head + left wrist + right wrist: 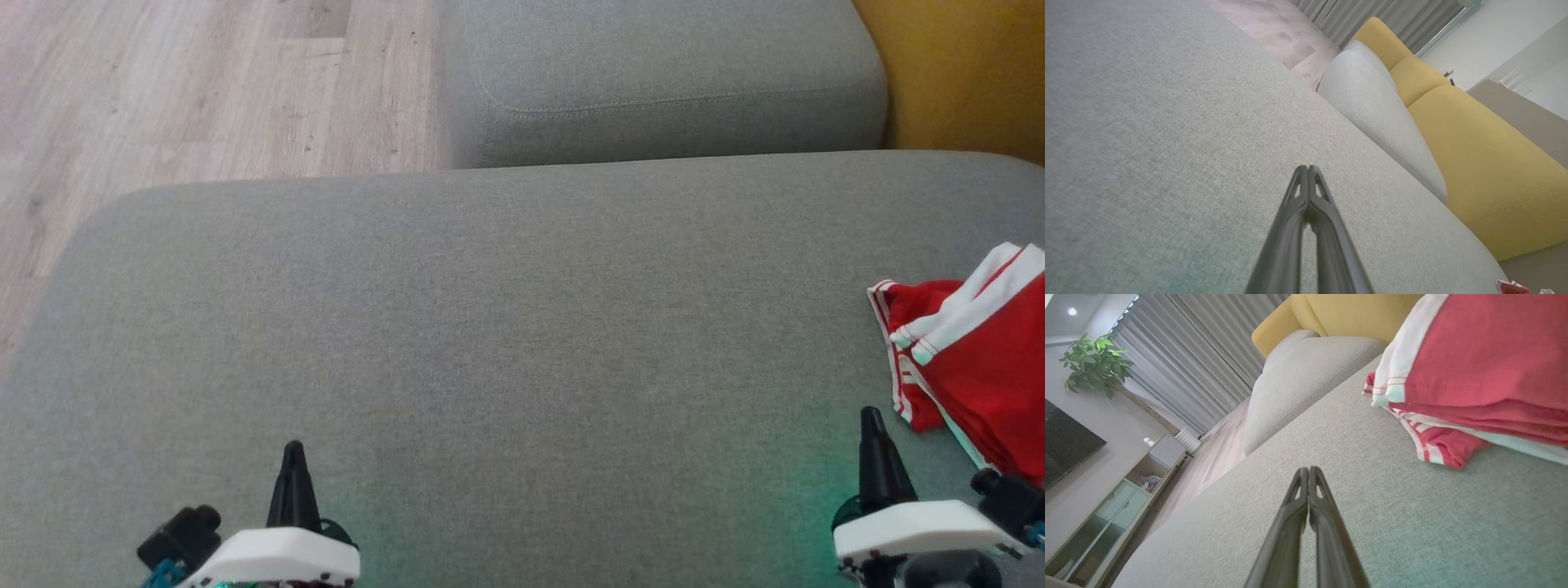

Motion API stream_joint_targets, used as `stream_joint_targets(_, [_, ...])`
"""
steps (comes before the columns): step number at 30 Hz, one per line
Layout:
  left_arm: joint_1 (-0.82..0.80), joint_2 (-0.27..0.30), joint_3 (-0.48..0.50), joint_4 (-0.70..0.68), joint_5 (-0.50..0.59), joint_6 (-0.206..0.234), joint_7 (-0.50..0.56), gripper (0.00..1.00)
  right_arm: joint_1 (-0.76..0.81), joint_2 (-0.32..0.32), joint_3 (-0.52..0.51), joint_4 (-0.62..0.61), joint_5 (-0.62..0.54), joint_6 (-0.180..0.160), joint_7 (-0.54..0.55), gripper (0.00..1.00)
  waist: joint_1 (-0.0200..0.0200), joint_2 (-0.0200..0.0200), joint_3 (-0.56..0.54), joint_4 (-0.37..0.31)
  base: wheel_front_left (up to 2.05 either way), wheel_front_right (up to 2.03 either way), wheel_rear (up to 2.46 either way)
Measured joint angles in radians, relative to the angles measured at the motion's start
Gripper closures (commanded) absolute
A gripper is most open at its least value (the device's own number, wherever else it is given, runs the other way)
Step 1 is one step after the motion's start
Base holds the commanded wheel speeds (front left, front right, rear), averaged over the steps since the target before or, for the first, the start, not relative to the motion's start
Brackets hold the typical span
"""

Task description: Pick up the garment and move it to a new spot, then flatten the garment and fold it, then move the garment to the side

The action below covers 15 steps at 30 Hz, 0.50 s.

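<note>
**Head view, left to right.** The wooden floor (163,82) lies beyond the far left corner of the large grey cushion (522,327), the landmark for all that follows. The left claw (293,454) hangs above the cushion's near edge, toward its left end. Its two dark fingers are pressed together with nothing between them. The right claw (872,418) hangs above the same near edge toward the right end, fingers likewise pressed together and holding nothing. The garment (980,359), red with white stripes, rests on the cushion's right end, just beside the right claw but apart from it. The right wrist view shows it lying in several stacked layers, with one small part poking out toward the cushion's middle.

**Step in hand:** not settled. A layered pile at the cushion's right end suits a garment waiting to be picked up. It equally suits one folded and put aside. Under either reading, good practice is to keep the right claw's fingers from brushing the pile, since loose cloth layers would probably slide apart.

**Count:**
- one garment
- two claws, two fingers each
- two grey cushions, with the smaller cushion (669,73) behind the large one's far edge
- one yellow sofa (963,73) past its far right corner
</note>
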Motion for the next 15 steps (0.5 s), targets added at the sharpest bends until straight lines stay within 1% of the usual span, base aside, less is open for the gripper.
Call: stream_joint_targets(15, [-0.011,0.000,0.044,-0.012,-0.146,-0.030,0.047,1.00,-0.023,0.000,-0.021,-0.015,0.178,0.000,0.046,1.00,0.0000,0.0000,0.006,-0.010,0.00,0.00,0.00])
